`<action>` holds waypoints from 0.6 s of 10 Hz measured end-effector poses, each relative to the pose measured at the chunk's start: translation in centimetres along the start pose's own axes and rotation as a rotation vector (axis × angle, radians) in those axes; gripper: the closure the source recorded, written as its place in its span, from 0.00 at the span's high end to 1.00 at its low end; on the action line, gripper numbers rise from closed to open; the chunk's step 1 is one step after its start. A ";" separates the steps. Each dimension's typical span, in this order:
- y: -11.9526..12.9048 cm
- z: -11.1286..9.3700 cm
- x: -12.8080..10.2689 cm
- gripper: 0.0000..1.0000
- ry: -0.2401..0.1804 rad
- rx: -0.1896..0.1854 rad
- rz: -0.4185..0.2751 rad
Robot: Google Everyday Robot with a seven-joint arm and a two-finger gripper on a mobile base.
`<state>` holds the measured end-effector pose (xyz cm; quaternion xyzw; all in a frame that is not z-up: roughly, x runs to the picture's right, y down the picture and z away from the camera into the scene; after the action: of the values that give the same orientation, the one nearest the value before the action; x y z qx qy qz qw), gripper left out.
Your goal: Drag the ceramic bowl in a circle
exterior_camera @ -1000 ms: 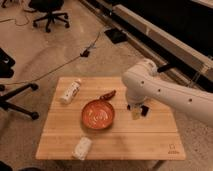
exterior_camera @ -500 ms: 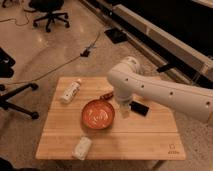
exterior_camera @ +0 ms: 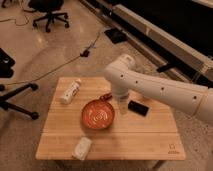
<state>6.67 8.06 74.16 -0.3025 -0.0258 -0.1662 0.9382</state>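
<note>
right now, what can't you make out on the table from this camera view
All in the camera view:
- Gripper: well above the table, to the right of the bowl; too blurred to make out its fingers clearly.
- Small reddish thing behind the bowl: partly hidden by the arm, too small to identify.
- Black object right of the gripper: too dark to identify.
- Arm's base: cut off by the right edge.
</note>
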 end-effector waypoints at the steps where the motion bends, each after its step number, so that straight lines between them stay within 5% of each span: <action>1: -0.6 0.1 -0.5 0.65 -0.002 0.003 -0.007; 4: -2.0 0.8 1.2 0.65 0.004 0.001 -0.019; 6: -2.0 1.6 0.1 0.65 -0.004 -0.005 -0.039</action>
<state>6.23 7.37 76.61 -0.3045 -0.0331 -0.1839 0.9340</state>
